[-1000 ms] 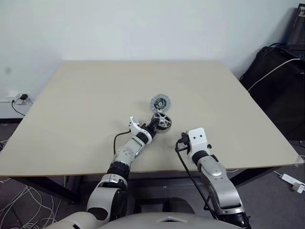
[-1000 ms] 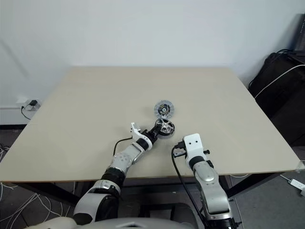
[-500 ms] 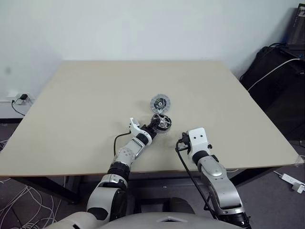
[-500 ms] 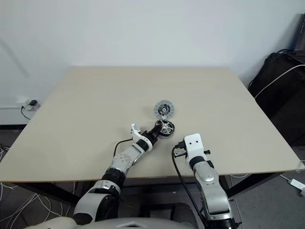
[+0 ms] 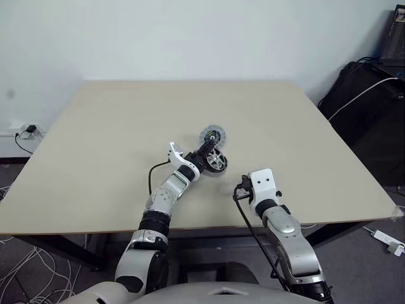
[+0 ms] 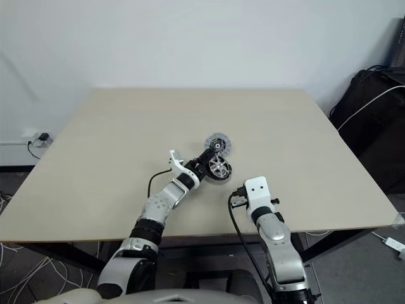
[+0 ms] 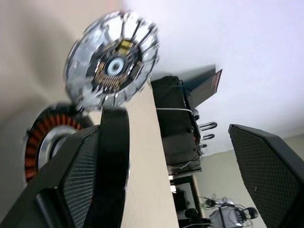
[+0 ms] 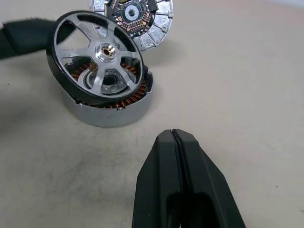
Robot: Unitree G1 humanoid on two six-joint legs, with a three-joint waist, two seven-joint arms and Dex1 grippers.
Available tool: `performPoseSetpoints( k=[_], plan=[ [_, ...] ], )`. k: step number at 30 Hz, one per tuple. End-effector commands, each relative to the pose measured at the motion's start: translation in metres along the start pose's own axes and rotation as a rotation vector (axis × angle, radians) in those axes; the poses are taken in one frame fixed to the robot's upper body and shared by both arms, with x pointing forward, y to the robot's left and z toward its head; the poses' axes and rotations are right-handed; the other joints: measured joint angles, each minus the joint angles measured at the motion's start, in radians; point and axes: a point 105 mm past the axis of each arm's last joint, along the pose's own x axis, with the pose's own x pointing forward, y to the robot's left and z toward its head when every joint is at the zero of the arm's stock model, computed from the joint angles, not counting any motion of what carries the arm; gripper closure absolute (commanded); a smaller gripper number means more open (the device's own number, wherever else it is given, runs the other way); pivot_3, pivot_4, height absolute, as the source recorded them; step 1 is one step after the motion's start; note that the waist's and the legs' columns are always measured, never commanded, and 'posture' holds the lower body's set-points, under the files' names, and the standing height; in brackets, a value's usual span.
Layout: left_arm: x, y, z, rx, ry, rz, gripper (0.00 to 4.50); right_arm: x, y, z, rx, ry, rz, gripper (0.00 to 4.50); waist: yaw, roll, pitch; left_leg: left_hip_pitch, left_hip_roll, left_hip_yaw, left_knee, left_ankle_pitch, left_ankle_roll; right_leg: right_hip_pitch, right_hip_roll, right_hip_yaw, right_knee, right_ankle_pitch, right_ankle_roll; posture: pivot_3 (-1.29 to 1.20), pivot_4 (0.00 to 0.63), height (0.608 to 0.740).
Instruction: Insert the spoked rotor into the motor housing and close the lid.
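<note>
The motor housing (image 8: 111,107), a grey puck with copper windings, sits on the table. The spoked rotor (image 8: 97,57) lies tilted on top of it, one edge raised, not seated flat. Just behind stands the ribbed silver lid (image 8: 142,16), also seen past my left fingers (image 7: 111,59). My left gripper (image 5: 205,153) is open wide beside the rotor, one finger (image 7: 83,175) close against the rotor's dark rim. My right gripper (image 8: 175,137) is shut and empty, a short way in front of the housing.
The beige table (image 5: 114,126) has wide bare room to the left and at the back. Black equipment and cables (image 5: 373,95) stand off the table's right side. A power strip (image 5: 387,239) lies on the floor.
My left gripper has opened and let go of the rotor, then lifted and reached toward the lid. The rotor stays tilted on the housing. The right arm has not moved.
</note>
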Motion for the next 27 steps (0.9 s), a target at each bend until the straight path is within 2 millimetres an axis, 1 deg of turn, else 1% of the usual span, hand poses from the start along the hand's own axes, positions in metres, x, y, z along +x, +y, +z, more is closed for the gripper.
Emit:
performPoseSetpoints(
  k=[1, 7, 10, 17, 19, 22, 25, 27],
  plan=[
    [-0.001, -0.011, -0.025, -0.078, 0.0, -0.033, 0.12, 0.002, -0.001, 0.016, 0.0, -0.061, -0.001, 4.5, 0.0, 0.0, 0.0, 0.0, 0.0, 0.0, 0.0, 0.0, 0.0, 0.0, 0.0, 0.0, 0.0, 0.0, 0.0, 0.0, 0.0, 0.74],
    [-0.005, -0.007, -0.023, -0.037, -0.003, -0.004, 0.12, 0.003, -0.001, 0.016, -0.002, -0.062, 0.005, 4.5, 0.0, 0.0, 0.0, 0.0, 0.0, 0.0, 0.0, 0.0, 0.0, 0.0, 0.0, 0.0, 0.0, 0.0, 0.0, 0.0, 0.0, 0.74],
    [-0.008, -0.005, -0.022, 0.012, -0.002, 0.006, 0.12, 0.003, -0.001, 0.016, -0.002, -0.061, 0.004, 4.5, 0.0, 0.0, 0.0, 0.0, 0.0, 0.0, 0.0, 0.0, 0.0, 0.0, 0.0, 0.0, 0.0, 0.0, 0.0, 0.0, 0.0, 0.74],
    [-0.019, -0.001, -0.015, 0.109, -0.036, 0.009, 0.12, 0.002, -0.001, 0.015, 0.0, -0.062, 0.002, 4.5, 0.0, 0.0, 0.0, 0.0, 0.0, 0.0, 0.0, 0.0, 0.0, 0.0, 0.0, 0.0, 0.0, 0.0, 0.0, 0.0, 0.0, 0.74],
    [-0.024, -0.004, -0.009, 0.164, -0.067, -0.007, 0.12, 0.002, -0.001, 0.016, 0.001, -0.064, 0.003, 4.5, -0.003, 0.001, -0.001, 0.0, 0.0, 0.0, -0.001, 0.0, -0.001, 0.0, 0.0, 0.0, 0.0, 0.0, 0.0, 0.0, 0.0, 0.74],
    [-0.034, -0.004, 0.0, 0.348, -0.117, -0.005, 0.12, 0.003, 0.0, 0.017, 0.002, -0.069, 0.008, 4.5, -0.003, 0.002, -0.001, 0.001, 0.0, 0.0, -0.001, 0.0, -0.001, 0.0, 0.0, 0.0, 0.001, 0.0, -0.001, 0.0, 0.0, 0.74],
    [-0.045, -0.003, 0.009, 0.488, -0.162, 0.016, 0.72, 0.004, 0.002, 0.018, 0.002, -0.072, 0.013, 4.5, -0.002, 0.004, -0.003, 0.001, 0.0, 0.0, -0.002, 0.0, -0.001, 0.0, 0.0, 0.0, 0.0, 0.0, -0.001, 0.0, 0.0, 0.74],
    [-0.053, -0.002, 0.014, 0.581, -0.189, 0.03, 1.4, 0.006, 0.003, 0.019, -0.001, -0.075, 0.021, 4.5, -0.001, 0.004, -0.003, 0.001, 0.0, 0.0, -0.002, 0.0, -0.001, 0.0, 0.0, 0.001, 0.0, 0.0, -0.001, 0.0, 0.0, 0.74]
  ],
)
